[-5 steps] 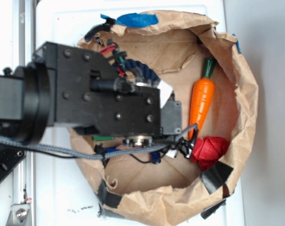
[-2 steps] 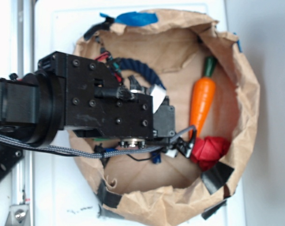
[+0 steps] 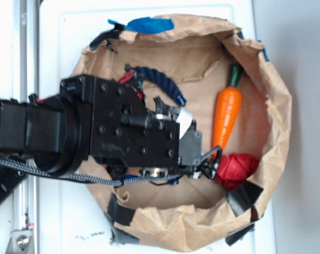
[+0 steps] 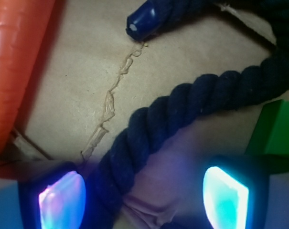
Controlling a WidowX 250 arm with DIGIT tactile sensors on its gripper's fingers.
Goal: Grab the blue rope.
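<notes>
Lining up on the rope

We hover our gripper [image 4: 144, 198] with jaws apart over the blue rope [image 4: 182, 109], which crosses the wrist view's centre beside the carrot [image 4: 15, 62]; next we should descend and close

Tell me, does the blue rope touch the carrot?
Apart. In the wrist view, bare brown paper separates the blue rope from the carrot.

I see a white table [image 3: 70, 32] carrying a rolled-down brown paper bag [image 3: 276, 90]. On the bag's floor lie the blue rope [image 4: 192, 105], a carrot [image 3: 226, 108], and a red object [image 3: 236, 169].
</notes>
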